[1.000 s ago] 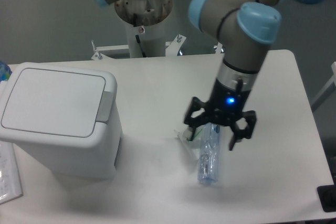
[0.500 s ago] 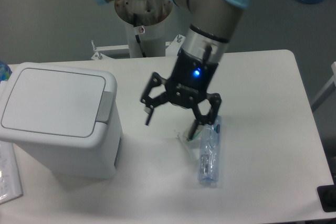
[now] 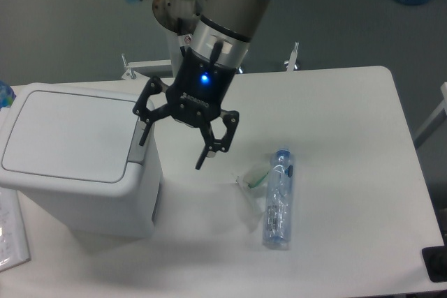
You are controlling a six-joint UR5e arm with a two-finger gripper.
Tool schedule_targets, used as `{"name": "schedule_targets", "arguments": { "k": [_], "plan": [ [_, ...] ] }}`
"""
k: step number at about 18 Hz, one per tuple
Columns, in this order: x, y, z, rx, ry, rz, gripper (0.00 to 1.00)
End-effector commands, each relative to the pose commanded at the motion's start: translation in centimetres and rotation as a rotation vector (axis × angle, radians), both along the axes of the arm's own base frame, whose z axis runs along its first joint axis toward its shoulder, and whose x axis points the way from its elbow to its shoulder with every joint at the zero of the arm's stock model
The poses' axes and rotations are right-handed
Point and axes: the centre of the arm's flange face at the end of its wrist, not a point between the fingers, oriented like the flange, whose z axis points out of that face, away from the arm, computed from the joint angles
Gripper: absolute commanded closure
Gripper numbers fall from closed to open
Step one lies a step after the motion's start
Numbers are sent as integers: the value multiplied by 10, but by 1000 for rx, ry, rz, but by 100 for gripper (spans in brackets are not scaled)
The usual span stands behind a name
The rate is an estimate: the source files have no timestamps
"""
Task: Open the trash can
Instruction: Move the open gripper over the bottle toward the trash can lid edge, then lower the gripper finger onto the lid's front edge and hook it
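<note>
The white trash can [image 3: 77, 165] sits at the left side of the white surface [image 3: 349, 116], its flat lid down, so nothing inside shows. A light-grey push tab [image 3: 137, 146] runs along the lid's right edge. The tool [image 3: 173, 147] hangs with fingers spread wide and empty, its left fingertip right at the tab. To the right, well apart from the can, a clear plastic bottle [image 3: 278, 199] lies on its side beside a crumpled clear wrapper [image 3: 249, 185].

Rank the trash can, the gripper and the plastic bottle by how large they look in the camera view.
1. trash can
2. gripper, though it sits nearer the camera, which inflates it
3. plastic bottle
</note>
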Motion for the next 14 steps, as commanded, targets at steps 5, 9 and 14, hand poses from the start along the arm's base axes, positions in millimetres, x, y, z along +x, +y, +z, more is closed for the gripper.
{"name": "schedule_targets", "arguments": {
  "k": [5,9,14],
  "plan": [
    [-5,4,-6,4,17,4,0],
    [-9,4,-12,-17,40,11,0],
    [-10,4,-14,-33,62,10,0]
  ]
}}
